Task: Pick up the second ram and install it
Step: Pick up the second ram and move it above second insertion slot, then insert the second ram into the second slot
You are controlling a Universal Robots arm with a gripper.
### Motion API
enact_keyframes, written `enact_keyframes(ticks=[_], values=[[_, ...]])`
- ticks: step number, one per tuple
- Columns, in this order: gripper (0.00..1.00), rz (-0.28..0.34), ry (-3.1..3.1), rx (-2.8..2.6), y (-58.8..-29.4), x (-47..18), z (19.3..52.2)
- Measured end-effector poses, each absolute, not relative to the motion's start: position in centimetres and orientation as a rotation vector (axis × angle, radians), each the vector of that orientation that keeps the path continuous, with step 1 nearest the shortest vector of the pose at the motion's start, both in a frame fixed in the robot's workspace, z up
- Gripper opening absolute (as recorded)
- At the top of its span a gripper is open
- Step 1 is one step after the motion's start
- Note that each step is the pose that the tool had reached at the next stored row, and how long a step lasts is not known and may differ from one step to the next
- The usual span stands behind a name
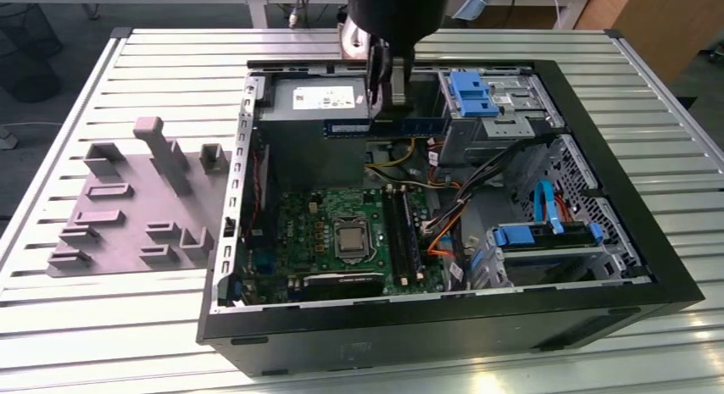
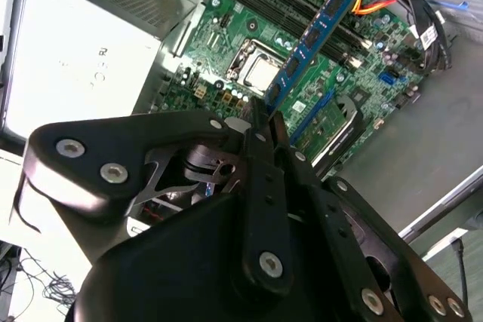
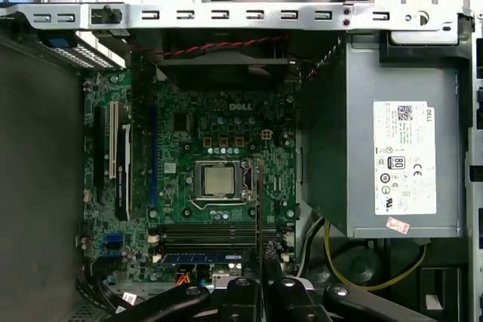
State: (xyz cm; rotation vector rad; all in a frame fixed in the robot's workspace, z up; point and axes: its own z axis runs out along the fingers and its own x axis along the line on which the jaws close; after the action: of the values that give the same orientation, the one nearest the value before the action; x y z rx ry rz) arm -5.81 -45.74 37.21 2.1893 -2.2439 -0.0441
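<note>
The claw (image 1: 386, 106) hung over the open computer case (image 1: 453, 326), its jaws clenched on the upper edge of the second ram (image 1: 351, 128). It gripped the stick about midway along its length. That left the contact edge free and facing down toward the motherboard (image 1: 328, 233) beneath the claw. It appeared to be the reason for a grip from above rather than from the ends.

The stick was clear of everything else, in the air directly under the claw and above the case's interior. The power supply (image 1: 311, 102) sat just beside the claw on the exterior view's left.

The stick's long axis lay level, running across the exterior view to either side of the claw. In the second wrist view the claw (image 2: 266, 122) showed the ram (image 2: 317, 32) reaching out past its tips over the board. In the first wrist view the claw (image 3: 260, 280) carried the ram (image 3: 259, 201) edge-on, as a thin dark line.

The memory slots (image 1: 403, 233) lay lower than the claw and nearer the front of the case, with their length crosswise to the stick. To an onlooker the ram looked lifted and carried in but not yet lined up or seated.

The grey holder tray (image 1: 125, 208) sat on the table (image 1: 147, 63), well apart from the claw on the exterior view's left.
</note>
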Motion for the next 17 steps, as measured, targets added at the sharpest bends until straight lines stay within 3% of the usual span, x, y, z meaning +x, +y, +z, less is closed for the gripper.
enact_keyframes(ticks=[17], values=[[0.14, -0.043, -2.262, 2.170, -45.74, -5.53, 37.21]])
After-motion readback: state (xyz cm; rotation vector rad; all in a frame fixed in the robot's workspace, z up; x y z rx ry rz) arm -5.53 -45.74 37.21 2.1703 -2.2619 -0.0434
